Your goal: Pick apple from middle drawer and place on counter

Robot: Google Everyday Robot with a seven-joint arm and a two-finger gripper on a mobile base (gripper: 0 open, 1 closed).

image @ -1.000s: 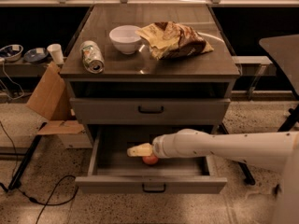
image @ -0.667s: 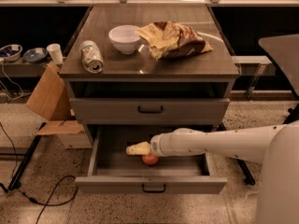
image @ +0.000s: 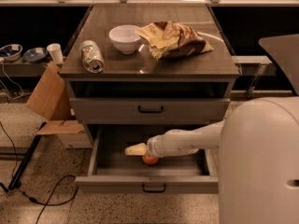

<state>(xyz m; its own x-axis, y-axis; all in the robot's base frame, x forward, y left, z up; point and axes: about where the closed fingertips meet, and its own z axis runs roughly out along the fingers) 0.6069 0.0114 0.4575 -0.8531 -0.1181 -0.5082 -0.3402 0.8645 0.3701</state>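
The middle drawer (image: pixel 145 184) is pulled open at the bottom of the grey cabinet. The apple (image: pixel 150 160), small and red-orange, lies on the drawer floor near its middle. My gripper (image: pixel 134 149) reaches into the drawer from the right on a white arm. Its pale tip sits just left of and above the apple, and the wrist covers the apple's top. I cannot tell whether it touches the apple. The counter (image: pixel 140 62) is the dark glossy cabinet top above.
On the counter stand a white bowl (image: pixel 125 38), a tipped can (image: pixel 91 56) and a crumpled chip bag (image: pixel 175 38). The upper drawer (image: pixel 149 109) is closed. A cardboard box (image: pixel 46 97) and floor cables (image: pixel 28 190) lie left. My white body (image: pixel 261 162) fills the lower right.
My body has come further into view at the lower right. The gripper and the apple stay at about the same spot in the drawer.
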